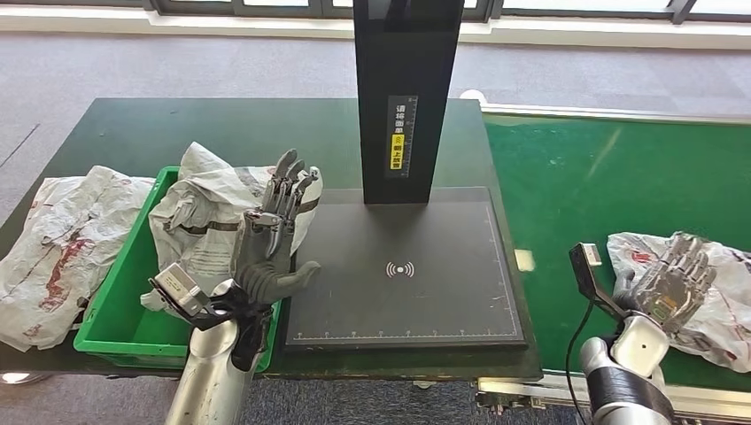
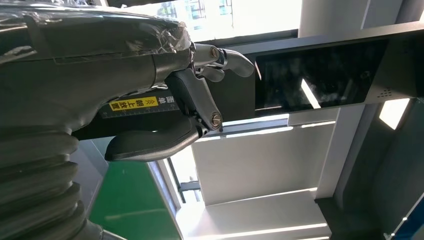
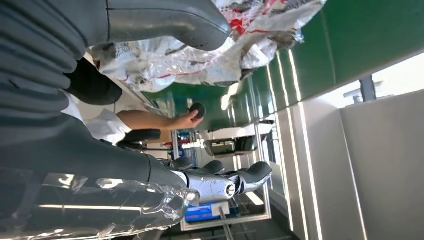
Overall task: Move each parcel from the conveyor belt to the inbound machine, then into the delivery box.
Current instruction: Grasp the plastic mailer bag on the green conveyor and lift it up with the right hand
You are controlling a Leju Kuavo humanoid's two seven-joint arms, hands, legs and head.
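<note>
- Reaching over the conveyor belt (image 1: 576, 177), your right robot hand (image 1: 677, 279) sits low at the belt's near edge, fingers extended in the air above the grey-and-red plastic parcel (image 1: 717, 301); it hovers clear of the bag and does not grip it.
- That parcel lies directly under and just beyond the right robot hand, its long axis running roughly along the belt's near edge. The right arm is plainly the nearer one.
- The inbound machine (image 1: 403, 266), a dark scanning pad with a black post, stands on the tabletop (image 1: 106, 133) well apart to the left of the parcel, so judge the carry as a leftward sweep across the belt's edge.
- Your left robot hand (image 1: 274, 235) is upright with fingers extended and apart, holding nothing, between the pad's left edge and the green delivery box (image 1: 120, 288).
- A white parcel (image 1: 212, 221) fills the box; another crumpled bag (image 1: 58, 243) lies at the tabletop's left edge.
</note>
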